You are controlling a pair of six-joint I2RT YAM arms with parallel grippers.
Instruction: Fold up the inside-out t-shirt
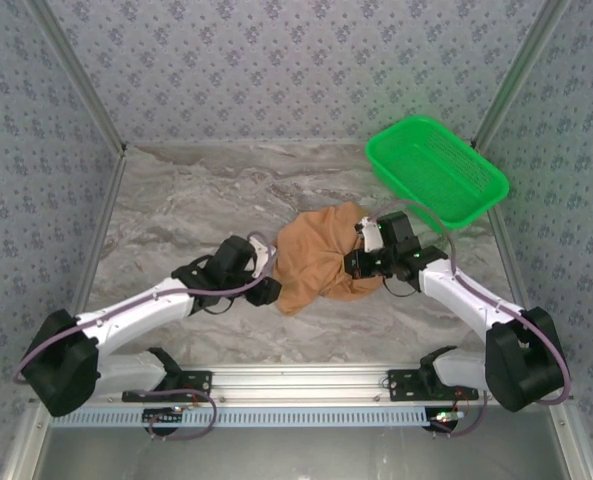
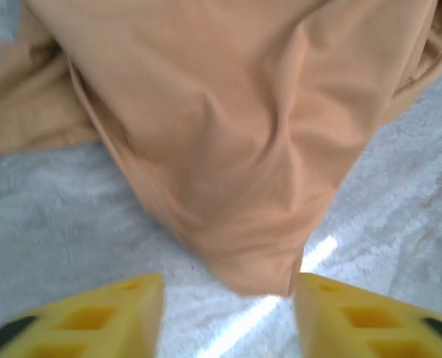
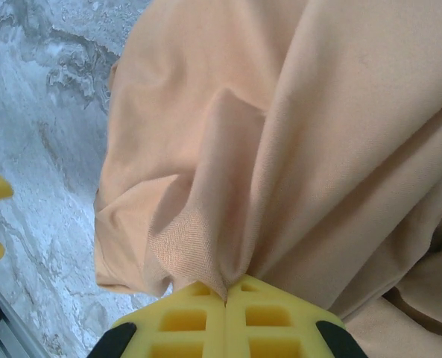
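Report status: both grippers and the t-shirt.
Left gripper open at t-shirt corner. Right gripper shut on it, cloth bunched mid-table. Green basket apart, far right.

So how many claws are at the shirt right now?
2. The left claw is at the t-shirt's left edge, open; the right claw is at its right edge, shut on a fold.

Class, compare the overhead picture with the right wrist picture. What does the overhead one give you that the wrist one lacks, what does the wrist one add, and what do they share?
Overhead: the green basket at the far right of the table, and the left arm and right arm reaching the bunched t-shirt from either side. Right wrist: close up, the right gripper shut on a pinched fold of cloth. Shared: the orange-tan t-shirt and the marble table.
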